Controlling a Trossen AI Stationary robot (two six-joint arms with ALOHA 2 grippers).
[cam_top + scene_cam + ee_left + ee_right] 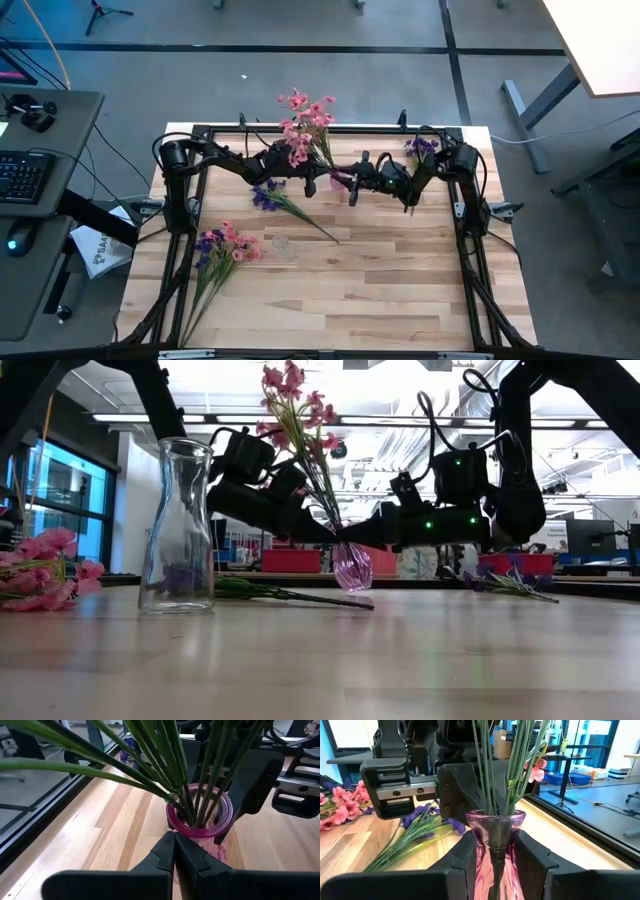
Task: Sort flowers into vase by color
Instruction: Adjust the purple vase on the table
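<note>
Both arms reach in low from opposite sides and meet at the pink vase (pixel 352 565). The right gripper (pixel 495 865) has a finger on each side of the vase's neck, clamped on it. The left gripper (pixel 174 851), fingers pressed together and empty, sits just beside the vase's rim. Pink flowers (pixel 303 125) stand in the vase, stems rising between the two grippers.

pink vase (pixel 352 566) neck hidden behind hands
</note>
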